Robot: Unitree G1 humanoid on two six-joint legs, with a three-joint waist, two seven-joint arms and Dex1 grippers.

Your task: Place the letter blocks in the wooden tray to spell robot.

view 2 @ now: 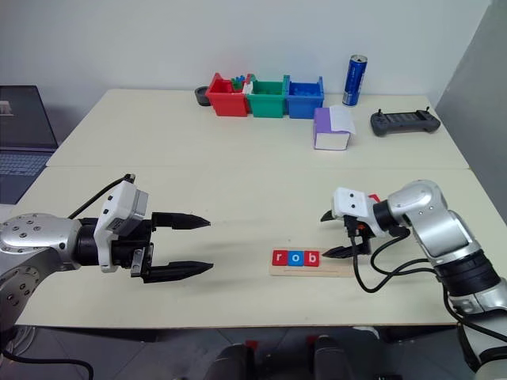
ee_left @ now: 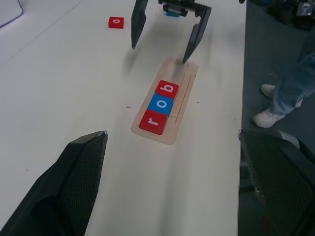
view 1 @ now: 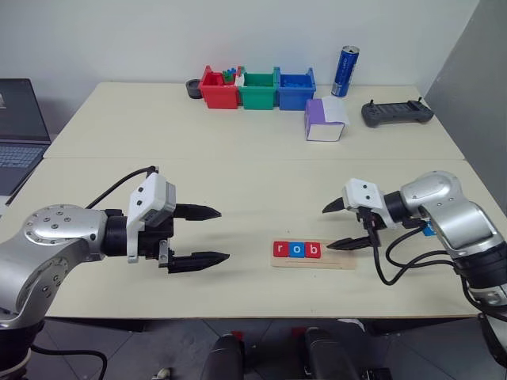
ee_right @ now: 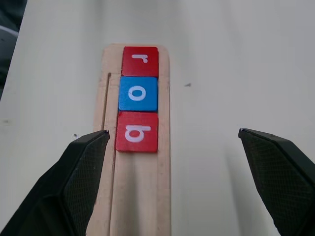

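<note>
We see the long pale wooden tray lying left-to-right on the near worktop, three letter blocks reading r, o, b at its left end, the right part free. Our right hand, fingers apart and empty, hovers at that free end. A red o tile lies beyond, nearer this hand. Our left hand, also spread, waits well left

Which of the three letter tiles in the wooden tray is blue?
The middle tile, marked "o". It sits between the red "r" tile and the red "b" tile in the wooden tray.
</note>
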